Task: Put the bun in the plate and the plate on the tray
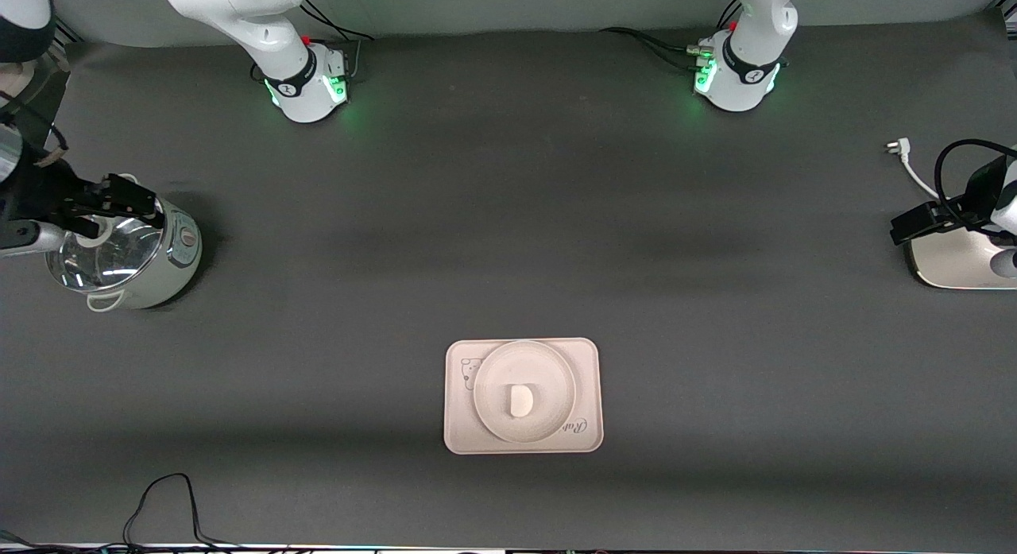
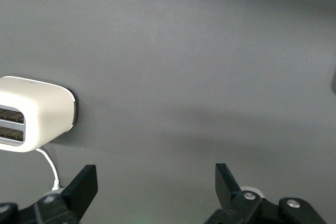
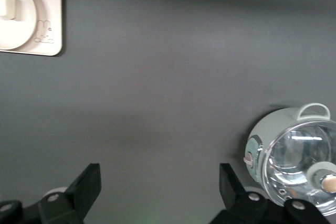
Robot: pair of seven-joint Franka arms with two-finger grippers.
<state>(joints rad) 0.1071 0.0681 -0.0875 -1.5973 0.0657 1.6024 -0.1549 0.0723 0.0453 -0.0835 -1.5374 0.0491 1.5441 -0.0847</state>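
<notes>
The small white bun [image 1: 520,400] lies in the middle of the round cream plate [image 1: 493,379]. The plate sits on the cream rectangular tray [image 1: 585,363], near the front camera at mid-table. The right wrist view shows the tray [image 3: 51,3], the plate [image 3: 25,22] and the bun [image 3: 6,4] at a corner. My right gripper [image 1: 119,200] is open and empty over a rice cooker at the right arm's end of the table; its jaws stand wide apart [image 3: 157,174]. My left gripper [image 1: 914,224] is open and empty over a toaster at the left arm's end; it also shows in the left wrist view [image 2: 156,174].
A pale green rice cooker with a glass lid [image 1: 135,256] stands at the right arm's end and shows in the right wrist view [image 3: 294,150]. A white toaster [image 1: 953,260] with a white cord and plug [image 1: 898,149] stands at the left arm's end [image 2: 31,114]. A black cable [image 1: 159,498] loops at the front edge.
</notes>
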